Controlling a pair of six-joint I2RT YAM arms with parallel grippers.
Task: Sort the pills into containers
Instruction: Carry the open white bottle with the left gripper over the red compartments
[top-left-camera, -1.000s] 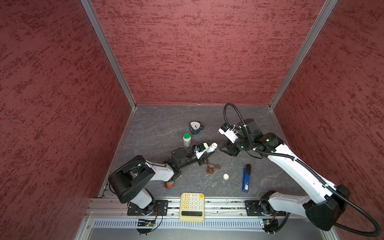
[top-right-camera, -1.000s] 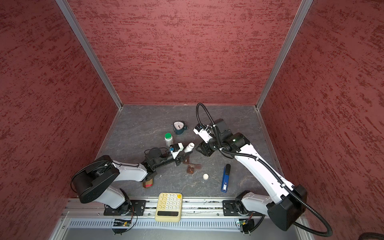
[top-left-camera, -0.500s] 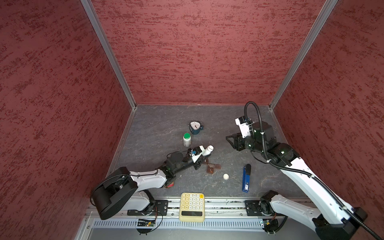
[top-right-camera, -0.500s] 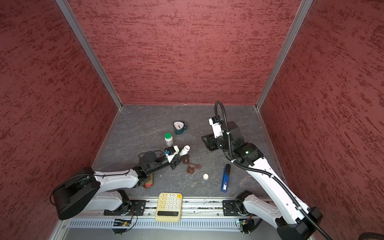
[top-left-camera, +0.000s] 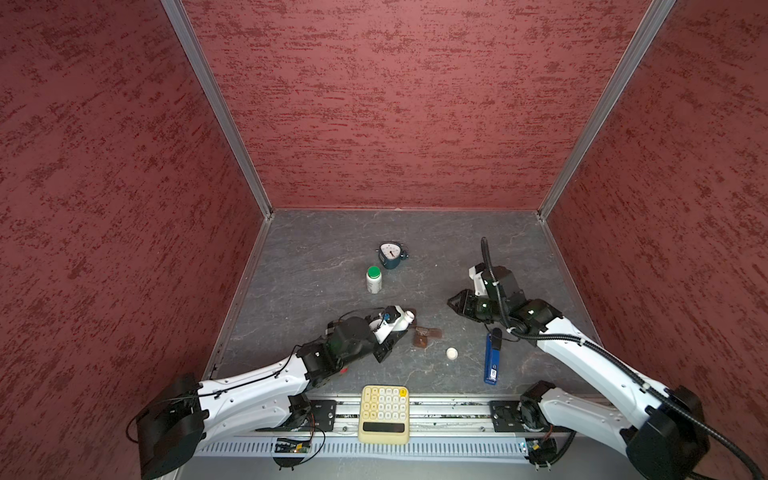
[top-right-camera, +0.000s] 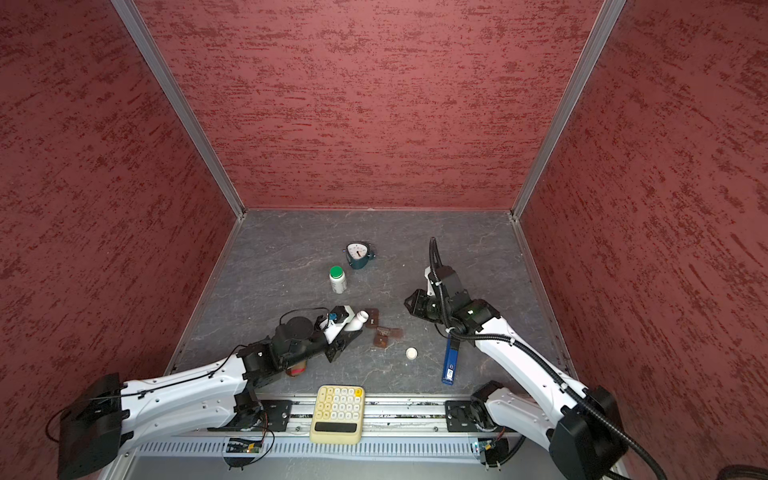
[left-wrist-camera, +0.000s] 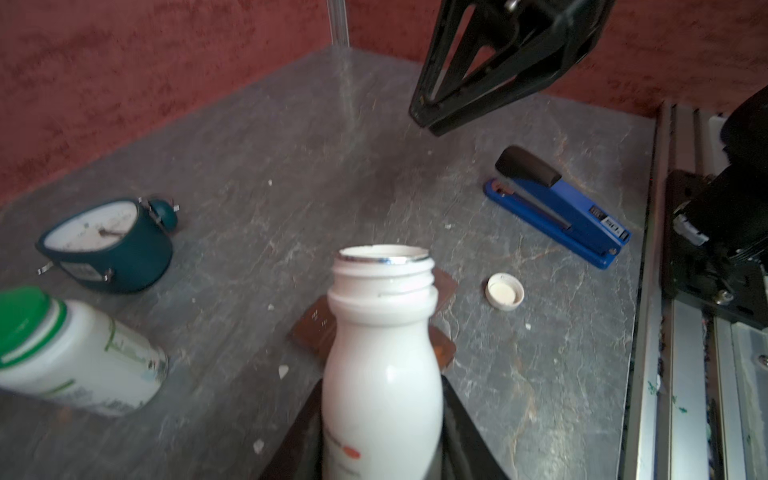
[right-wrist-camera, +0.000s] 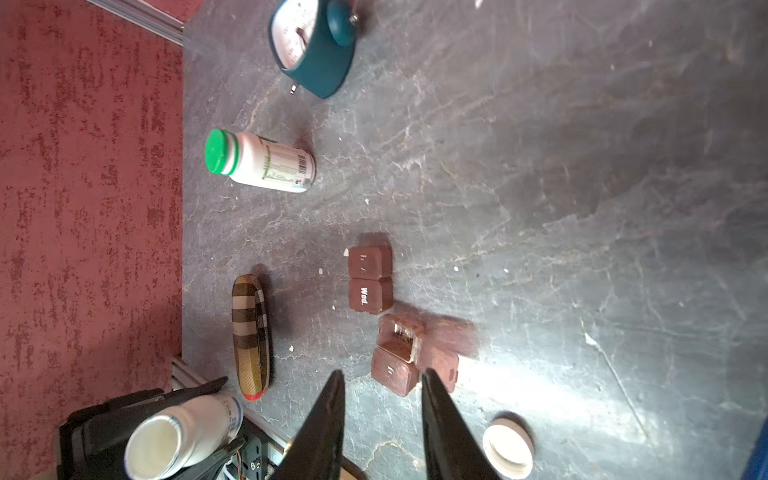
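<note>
My left gripper (top-left-camera: 390, 332) is shut on an uncapped white bottle (top-left-camera: 402, 321), tilted with its mouth toward the containers; in the left wrist view the bottle (left-wrist-camera: 382, 374) fills the gap between the jaws. The containers are brown pill-box pieces on the floor: a closed two-cell piece (right-wrist-camera: 370, 278) and a piece with raised lids (right-wrist-camera: 397, 353), both also in a top view (top-left-camera: 424, 334). Tiny white pills (right-wrist-camera: 320, 271) lie scattered around them. My right gripper (right-wrist-camera: 382, 374) hangs open and empty just right of the containers (top-right-camera: 384, 332), seen in a top view (top-left-camera: 452, 301).
The bottle's white cap (top-left-camera: 452, 353) lies open side up near a blue stapler (top-left-camera: 492, 357). A green-capped bottle (top-left-camera: 374, 279) and a teal clock (top-left-camera: 391, 255) stand behind. A striped case (right-wrist-camera: 250, 332) lies under my left arm. A yellow calculator (top-left-camera: 384, 413) sits on the front rail.
My right gripper drew back from the bottle's mouth, dropped lower and narrowed its jaws. My left arm stretched out low, carrying the bottle slightly toward the front.
</note>
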